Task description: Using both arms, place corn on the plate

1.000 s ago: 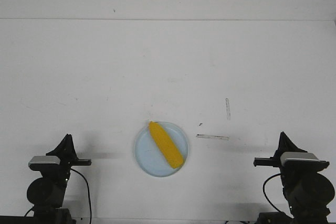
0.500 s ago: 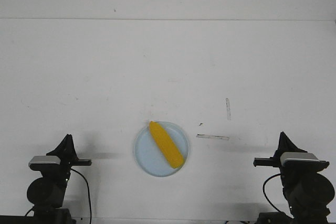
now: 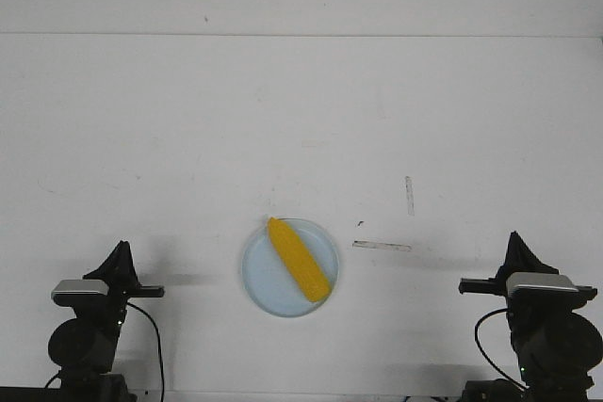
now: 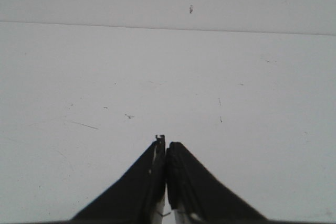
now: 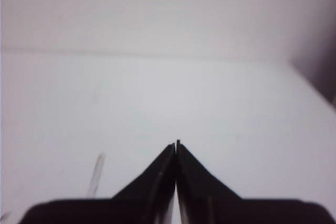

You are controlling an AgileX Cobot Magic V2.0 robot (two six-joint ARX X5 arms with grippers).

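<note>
The yellow corn [image 3: 298, 259] lies diagonally on the pale blue plate [image 3: 259, 280] near the table's front middle, its tapered end pointing to the back left. My left gripper [image 3: 120, 249] is at the front left, shut and empty, far from the plate. My right gripper [image 3: 515, 237] is at the front right, shut and empty. In the left wrist view the left gripper [image 4: 166, 143] has its jaws together over bare table. In the right wrist view the right gripper [image 5: 176, 142] has its jaws together too. Neither wrist view shows the corn or plate.
Two pale tape strips lie right of the plate, one flat [image 3: 382, 246] and one upright [image 3: 409, 195]; one strip shows in the right wrist view [image 5: 95, 174]. The white table [image 3: 301, 120] ends at a back wall.
The right arm has shifted slightly to the right and toward the back. The corn, the plate and the left arm have not moved.
</note>
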